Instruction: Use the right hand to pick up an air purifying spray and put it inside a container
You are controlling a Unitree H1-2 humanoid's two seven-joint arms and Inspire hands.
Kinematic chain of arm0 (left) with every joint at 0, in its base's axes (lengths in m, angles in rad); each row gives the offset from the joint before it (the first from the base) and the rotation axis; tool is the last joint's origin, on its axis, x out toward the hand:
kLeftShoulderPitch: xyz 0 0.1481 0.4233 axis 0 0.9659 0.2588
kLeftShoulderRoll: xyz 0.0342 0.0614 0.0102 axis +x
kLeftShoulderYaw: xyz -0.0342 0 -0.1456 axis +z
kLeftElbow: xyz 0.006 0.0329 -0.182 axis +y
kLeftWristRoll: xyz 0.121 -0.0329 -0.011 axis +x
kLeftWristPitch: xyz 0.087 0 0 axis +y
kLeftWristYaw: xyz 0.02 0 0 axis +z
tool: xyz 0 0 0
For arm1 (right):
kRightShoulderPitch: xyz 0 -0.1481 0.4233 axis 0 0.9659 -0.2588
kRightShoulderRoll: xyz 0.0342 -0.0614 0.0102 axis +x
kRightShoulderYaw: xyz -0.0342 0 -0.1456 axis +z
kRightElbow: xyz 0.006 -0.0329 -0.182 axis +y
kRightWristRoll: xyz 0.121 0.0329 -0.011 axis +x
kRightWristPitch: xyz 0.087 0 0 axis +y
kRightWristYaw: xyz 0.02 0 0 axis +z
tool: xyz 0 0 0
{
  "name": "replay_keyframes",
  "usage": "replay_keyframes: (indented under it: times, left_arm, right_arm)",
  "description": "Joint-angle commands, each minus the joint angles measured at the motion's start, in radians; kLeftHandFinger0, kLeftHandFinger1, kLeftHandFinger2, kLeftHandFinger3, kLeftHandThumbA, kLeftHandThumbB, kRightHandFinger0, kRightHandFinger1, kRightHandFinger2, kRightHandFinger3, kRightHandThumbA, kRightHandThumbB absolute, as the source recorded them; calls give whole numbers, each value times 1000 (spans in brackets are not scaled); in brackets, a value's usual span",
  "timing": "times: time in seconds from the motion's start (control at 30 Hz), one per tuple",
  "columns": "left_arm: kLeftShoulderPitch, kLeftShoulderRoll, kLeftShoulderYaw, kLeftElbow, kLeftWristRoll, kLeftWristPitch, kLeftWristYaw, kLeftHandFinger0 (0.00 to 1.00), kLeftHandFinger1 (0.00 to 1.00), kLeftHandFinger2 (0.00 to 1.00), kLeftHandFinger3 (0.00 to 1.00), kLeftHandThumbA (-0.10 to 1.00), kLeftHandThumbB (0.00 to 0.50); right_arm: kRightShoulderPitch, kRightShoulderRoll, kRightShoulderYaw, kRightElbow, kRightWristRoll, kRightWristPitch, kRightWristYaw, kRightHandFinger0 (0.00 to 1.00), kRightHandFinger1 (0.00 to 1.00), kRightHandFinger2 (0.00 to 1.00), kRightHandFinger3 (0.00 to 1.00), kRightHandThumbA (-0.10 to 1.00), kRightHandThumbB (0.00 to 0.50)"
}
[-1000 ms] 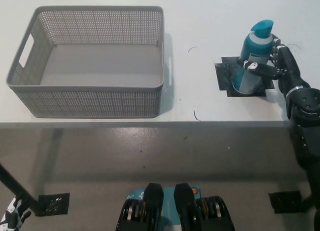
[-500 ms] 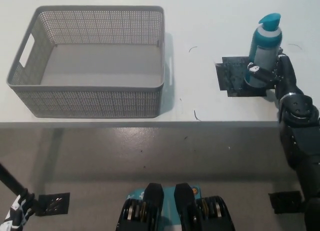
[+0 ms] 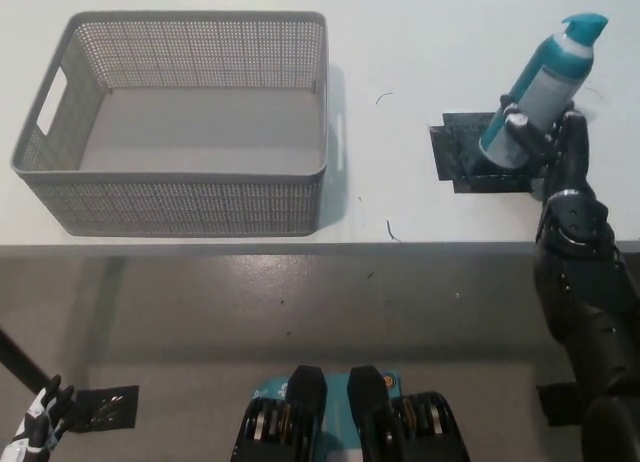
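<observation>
White table: right hand grips tilted spray bottle, forearm reaching up from below.

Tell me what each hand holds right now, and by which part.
The right hand grips the teal spray bottle around its lower body, bottle tilted. The left hand, low at the picture's lower left, holds nothing visible.

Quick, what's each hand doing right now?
Right hand: shut on the spray bottle.
Left hand: only partly visible at the lower left; open and idle.
</observation>
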Motion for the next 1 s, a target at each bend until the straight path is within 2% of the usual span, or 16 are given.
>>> replay_keyframes:
  times: [0.0, 0.07, 0.1, 0.17, 0.33, 0.37, 0.4, 0.5, 0.57, 0.63, 0.67, 0.83, 0.97]
  left_arm:
    - [6, 22, 0, -16, -13, -6, -18, 1000, 1000, 1000, 1000, 1000, 423]
    - [6, 22, 0, -17, -12, 0, -19, 1000, 1000, 1000, 1000, 1000, 422]
    - [6, 22, 0, -17, -7, 3, -18, 1000, 1000, 1000, 1000, 1000, 415]
    - [8, 21, -6, -18, -5, 5, -23, 1000, 1000, 1000, 1000, 1000, 407]
    - [9, 12, -20, -15, 14, 1, -23, 1000, 1000, 1000, 1000, 1000, 430]
    - [6, 11, -25, -16, 11, 5, -26, 1000, 1000, 1000, 1000, 1000, 427]
    - [2, 9, -29, -16, 17, 7, -24, 1000, 1000, 1000, 1000, 1000, 420]
    - [-8, 10, -39, -7, 19, 2, -26, 1000, 1000, 1000, 1000, 1000, 427]
    - [-7, 13, -45, -7, 30, -1, -25, 1000, 1000, 1000, 1000, 1000, 436]
    - [-9, 16, -52, -7, 43, -1, -22, 1000, 1000, 1000, 1000, 1000, 432]
    - [-10, 14, -57, -7, 46, -1, -21, 1000, 1000, 1000, 1000, 1000, 432]
    - [-16, 8, -73, -4, 58, 0, -20, 1000, 1000, 1000, 1000, 1000, 438]
    - [-21, -2, -81, -1, 68, -12, -13, 1000, 1000, 1000, 1000, 1000, 428]
  right_arm:
    - [-88, 9, 21, -195, -4, 22, -20, 474, 438, 448, 489, -100, 385]
    - [-121, 18, 27, -228, 24, -5, 19, 462, 406, 430, 468, -100, 398]
    - [-151, 27, 35, -257, 26, 11, 23, 381, 373, 428, 435, -100, 406]
    - [-184, 39, 57, -295, 14, 29, 29, 346, 360, 432, 446, -100, 397]
    - [-241, 79, 94, -373, -4, 110, 20, 343, 351, 413, 408, -100, 415]
    - [-256, 88, 104, -378, -8, 126, 17, 302, 318, 415, 407, -100, 412]
    - [-274, 97, 111, -370, -6, 121, 21, 195, 245, 407, 400, -100, 417]
    - [-300, 125, 134, -365, -9, 109, 23, 247, 294, 408, 398, -100, 403]
    - [-308, 139, 153, -362, -35, 126, 5, 237, 302, 405, 402, -100, 412]
    - [-318, 165, 162, -347, -21, 112, 14, 281, 332, 428, 419, -100, 388]
    - [-316, 169, 164, -350, -18, 117, 15, 290, 336, 431, 423, -100, 392]
    - [-327, 229, 188, -268, -5, 77, 27, 255, 315, 411, 417, -100, 413]
    - [-318, 260, 216, -205, -25, 85, 23, 270, 329, 414, 417, -100, 418]
